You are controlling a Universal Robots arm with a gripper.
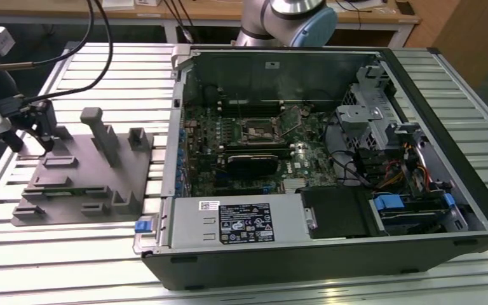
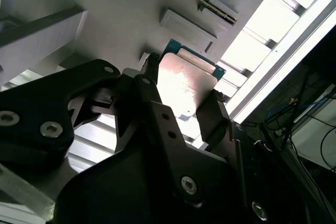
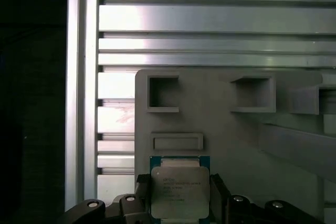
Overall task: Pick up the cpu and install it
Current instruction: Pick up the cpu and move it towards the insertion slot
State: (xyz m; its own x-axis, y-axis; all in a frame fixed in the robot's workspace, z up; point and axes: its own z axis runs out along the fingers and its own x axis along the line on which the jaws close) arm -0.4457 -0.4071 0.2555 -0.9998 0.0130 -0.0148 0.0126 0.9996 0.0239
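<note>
**Item: the cpu** [image 3: 180, 191]. Small square chip, pale metal face up, green board edge showing. Location: at the edge of the grey tray [image 1: 74, 171] on the slatted counter [image 1: 100, 254], well apart from the open computer case [image 1: 329, 270].

**Pincer** [image 1: 30, 136]. Wide, closed on the cpu. In both wrist views a black finger [image 2: 210, 116] stands against each of two opposite sides.

**Step in hand (judged).** The pick-up. The grasp looks made, and the install is not yet done. The socket [image 1: 257, 132] on the board inside the case appears unfilled.

**Requirement (judged).** The install calls for a level carry and the chip's orientation matched to the socket.

**Not determinable.** Whether the chip sits in its tray seat or hangs clear of it. Its underside and the finger contact faces are hidden. Whether the socket latch is up or down is hard to make out.
</note>
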